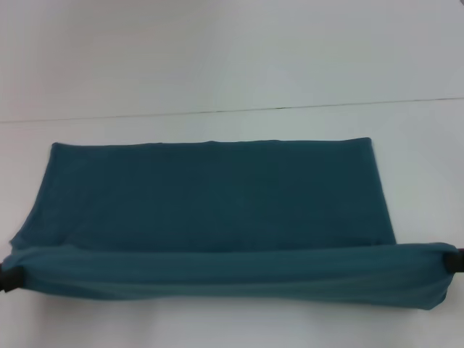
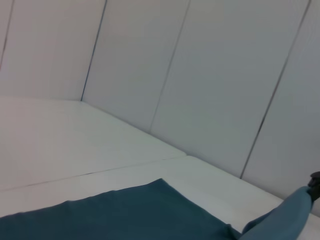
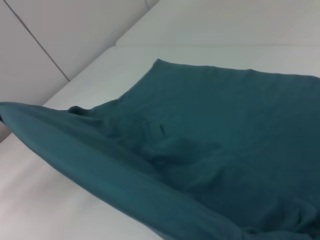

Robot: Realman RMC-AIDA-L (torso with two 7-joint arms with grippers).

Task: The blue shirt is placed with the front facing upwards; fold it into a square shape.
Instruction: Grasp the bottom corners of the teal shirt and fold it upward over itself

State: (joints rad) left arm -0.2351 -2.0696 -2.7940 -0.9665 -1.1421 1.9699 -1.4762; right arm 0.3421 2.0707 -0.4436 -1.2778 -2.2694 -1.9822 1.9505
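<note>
The blue shirt (image 1: 210, 196) lies spread across the white table as a wide teal rectangle, no lettering showing. Its near edge (image 1: 225, 275) is lifted and stretched taut into a long band between my two grippers. At the band's left end my left gripper (image 1: 7, 277) is shut on the cloth, only its dark tip showing. My right gripper (image 1: 454, 261) is shut on the right end. The left wrist view shows the flat shirt (image 2: 125, 212) and the raised far end at the right gripper (image 2: 315, 184). In the right wrist view the raised band (image 3: 100, 165) runs over the flat cloth.
The white table (image 1: 217, 72) carries a thin dark seam line (image 1: 290, 108) behind the shirt. Pale wall panels (image 2: 200, 75) rise beyond the table's far side. A bare strip of table (image 1: 217, 326) lies in front of the lifted edge.
</note>
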